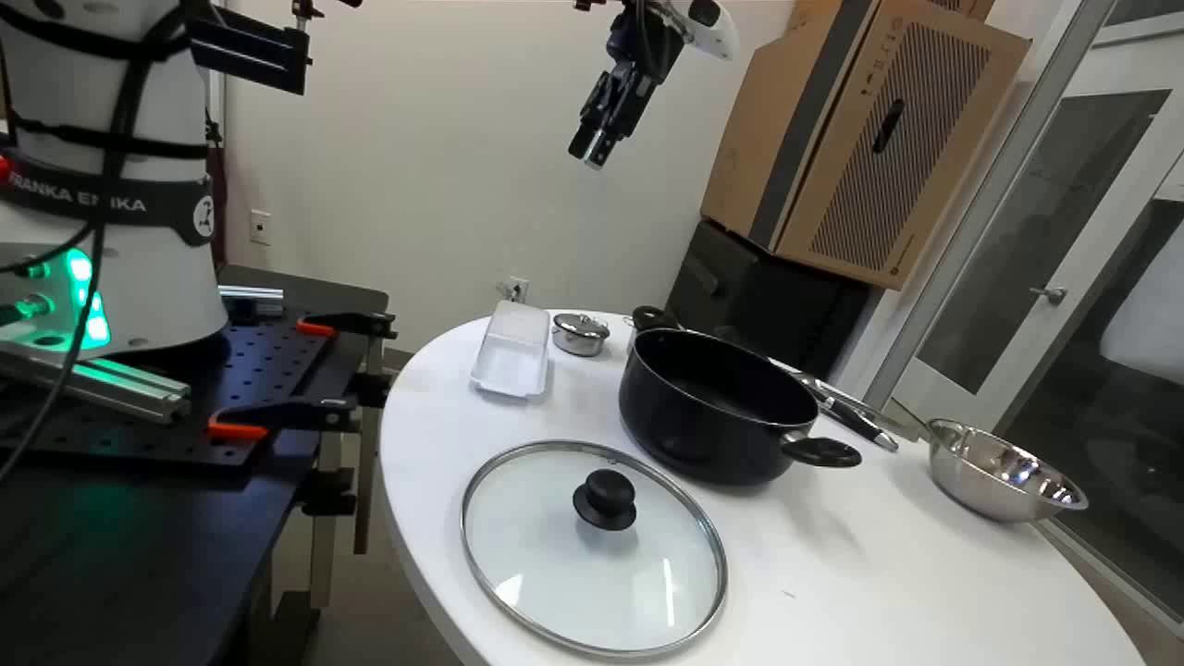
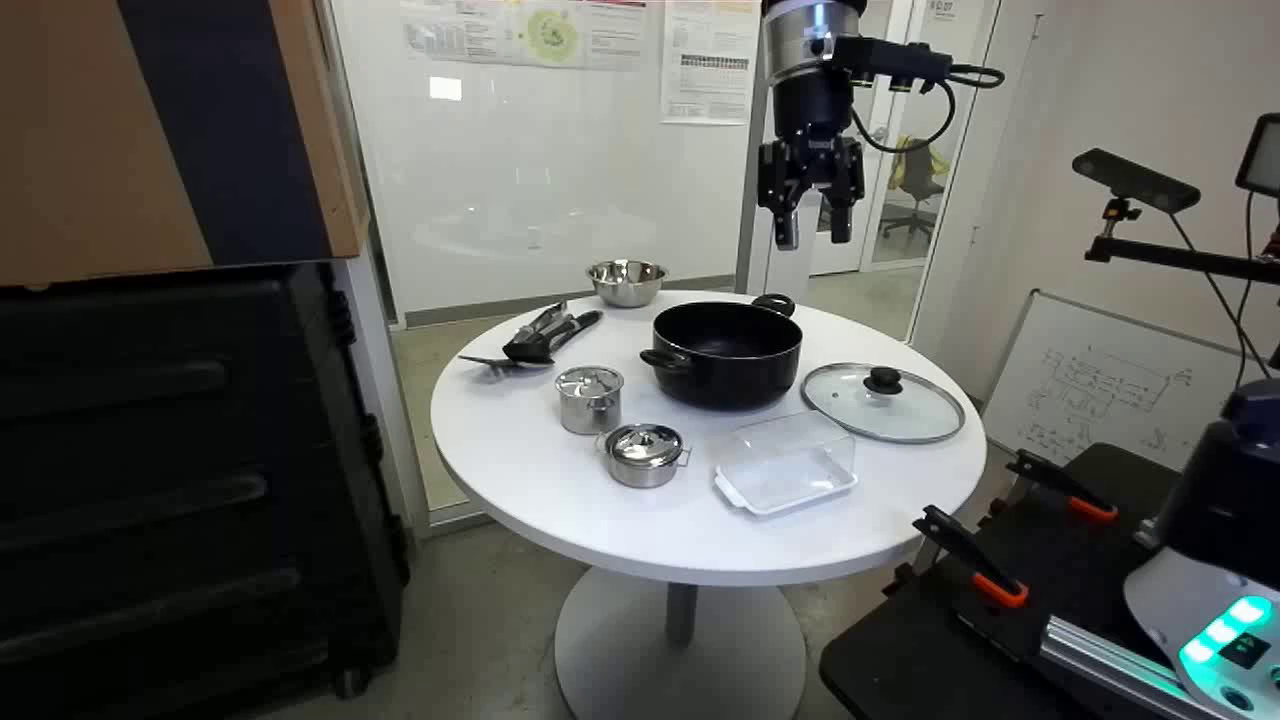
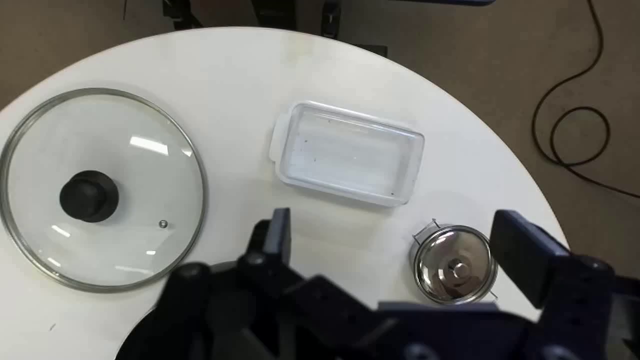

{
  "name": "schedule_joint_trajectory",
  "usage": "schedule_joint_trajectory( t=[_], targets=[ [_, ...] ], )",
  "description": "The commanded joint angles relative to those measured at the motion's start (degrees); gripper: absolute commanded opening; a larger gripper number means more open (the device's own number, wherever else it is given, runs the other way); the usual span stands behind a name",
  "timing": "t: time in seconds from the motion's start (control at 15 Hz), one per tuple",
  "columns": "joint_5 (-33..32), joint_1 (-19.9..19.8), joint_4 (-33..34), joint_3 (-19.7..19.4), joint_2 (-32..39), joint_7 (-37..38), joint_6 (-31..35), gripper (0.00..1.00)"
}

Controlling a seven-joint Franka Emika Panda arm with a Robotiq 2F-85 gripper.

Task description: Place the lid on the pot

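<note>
Claw (image 2: 815, 232) is up above the table (image 2: 520, 470), pointing down, fingers spread wide. Underneath me: black pot (image 2: 730, 380), mouth up, mostly hidden by my own linkage in the wrist view. Lid (image 3: 127, 195) lies flat on the table just beside the pot, off to the left of my fingers in the wrist view, knob (image 3: 86, 197) up. Can't tell if it touches the pot.

White tray with clear cover (image 3: 350, 152) sits ahead of my fingers there. Small lidded steel pot (image 3: 455, 270) shows next to one fingertip, but down on the tabletop. Taller lidded steel pot (image 2: 590, 400) near that. Farther out: utensils (image 2: 545, 335), black and metal, and a steel bowl (image 2: 627, 285).

Readable stuff, off the table: my base (image 1: 148, 268) says FRANKA EMIKA, second word partly covered. Cardboard box (image 1: 860, 139) has a hatched print plus small symbols, can't make them out. Whiteboard (image 2: 1090, 395) has handwriting and a sketch, illegible. Poster with a yellow-green disc (image 2: 525, 35): text too small. Sign at the top edge (image 2: 943, 10) seems to end in 07.
</note>
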Motion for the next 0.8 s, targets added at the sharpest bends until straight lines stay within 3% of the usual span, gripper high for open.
schedule_joint_trajectory(
  t=[0.0, 0.47, 0.73],
  targets=[
    [-0.03, 0.11, 0.06, -0.12, 0.01, 0.01, -0.08, 1.00],
    [-0.03, 0.11, 0.06, -0.12, 0.01, 0.01, -0.08, 1.00],
    [0.49, -0.86, 0.05, -2.15, -0.04, -5.27, 4.44, 1.00]
  ],
)
